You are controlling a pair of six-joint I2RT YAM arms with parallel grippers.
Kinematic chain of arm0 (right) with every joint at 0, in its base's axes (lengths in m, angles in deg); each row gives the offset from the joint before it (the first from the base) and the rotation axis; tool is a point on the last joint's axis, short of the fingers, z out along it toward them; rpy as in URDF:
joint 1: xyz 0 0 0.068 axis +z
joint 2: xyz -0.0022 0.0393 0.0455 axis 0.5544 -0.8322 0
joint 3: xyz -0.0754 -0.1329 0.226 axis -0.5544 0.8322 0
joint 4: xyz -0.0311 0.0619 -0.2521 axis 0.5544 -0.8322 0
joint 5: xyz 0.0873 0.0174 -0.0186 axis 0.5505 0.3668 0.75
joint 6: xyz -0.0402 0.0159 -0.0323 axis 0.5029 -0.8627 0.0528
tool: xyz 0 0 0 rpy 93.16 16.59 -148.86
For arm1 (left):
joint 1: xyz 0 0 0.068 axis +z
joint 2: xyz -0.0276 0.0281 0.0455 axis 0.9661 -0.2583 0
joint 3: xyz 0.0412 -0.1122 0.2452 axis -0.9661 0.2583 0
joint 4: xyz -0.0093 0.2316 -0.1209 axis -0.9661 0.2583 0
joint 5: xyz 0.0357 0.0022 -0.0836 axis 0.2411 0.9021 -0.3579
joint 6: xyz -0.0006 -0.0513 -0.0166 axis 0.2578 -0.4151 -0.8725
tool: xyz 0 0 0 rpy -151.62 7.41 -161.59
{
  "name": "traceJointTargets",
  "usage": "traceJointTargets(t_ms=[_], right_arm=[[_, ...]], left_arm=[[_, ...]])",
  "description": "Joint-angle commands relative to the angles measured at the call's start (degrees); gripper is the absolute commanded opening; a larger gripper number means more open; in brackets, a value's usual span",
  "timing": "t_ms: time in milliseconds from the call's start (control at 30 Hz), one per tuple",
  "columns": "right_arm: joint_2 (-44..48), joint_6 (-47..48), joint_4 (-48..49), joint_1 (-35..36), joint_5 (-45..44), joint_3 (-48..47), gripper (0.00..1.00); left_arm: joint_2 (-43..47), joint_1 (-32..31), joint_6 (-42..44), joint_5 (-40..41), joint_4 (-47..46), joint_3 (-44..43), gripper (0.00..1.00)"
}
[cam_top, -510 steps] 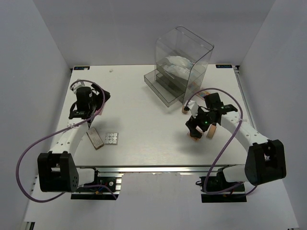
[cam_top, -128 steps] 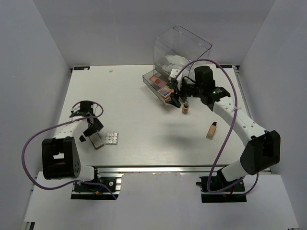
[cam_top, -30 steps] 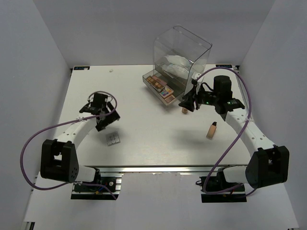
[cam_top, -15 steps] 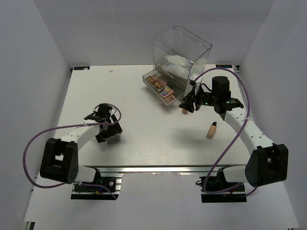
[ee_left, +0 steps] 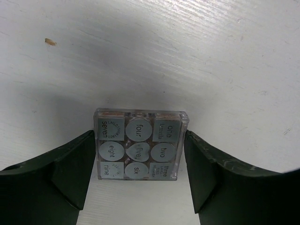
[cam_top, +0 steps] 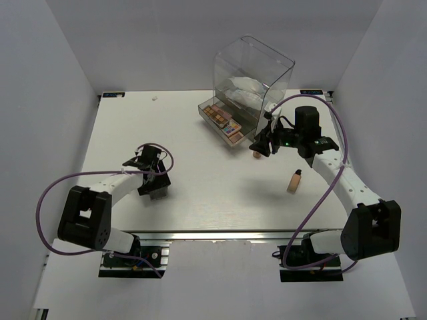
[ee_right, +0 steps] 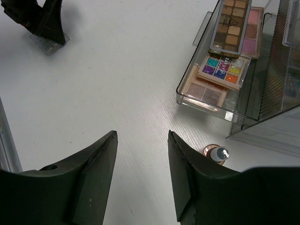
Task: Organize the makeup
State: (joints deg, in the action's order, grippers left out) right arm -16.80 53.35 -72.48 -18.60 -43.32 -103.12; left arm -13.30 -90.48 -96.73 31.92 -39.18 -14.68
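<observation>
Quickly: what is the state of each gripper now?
Left gripper: straddles the white square grid palette; grip cannot be told.
Right gripper: open, holding nothing.

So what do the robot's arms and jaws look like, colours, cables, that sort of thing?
The left arm and right arm match: white links, bulky black joint housings and black bases. A purple cable loops along each. The jaws are matte black wedges tapering to the tips. A green light glows by the right wrist.

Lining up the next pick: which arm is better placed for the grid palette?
Left. The left end effector, open, straddles the palette; the right end effector hovers far away, by the drawer.
</observation>
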Motion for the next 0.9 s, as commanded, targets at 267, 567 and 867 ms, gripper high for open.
traceJointTargets(t_ms=[267,567,867], right_arm=[[1.4,0.3,0.9,0.1,0.2,-0.4,0.53],[1.9,0.3,1.2,0.2,0.0,-0.5,0.53],[2.4,-0.3,2.3,0.1,0.0,0.0,0.53]], left_arm=[[-2.0,-0.5,0.9,0.9,-0.9,1.7,0.69],[0.8,-0.6,-4.2,-9.3,-4.2,-8.3,0.35],[-11.7,-1.2,-22.9,-32.0,-28.1,-22.3,0.30]])
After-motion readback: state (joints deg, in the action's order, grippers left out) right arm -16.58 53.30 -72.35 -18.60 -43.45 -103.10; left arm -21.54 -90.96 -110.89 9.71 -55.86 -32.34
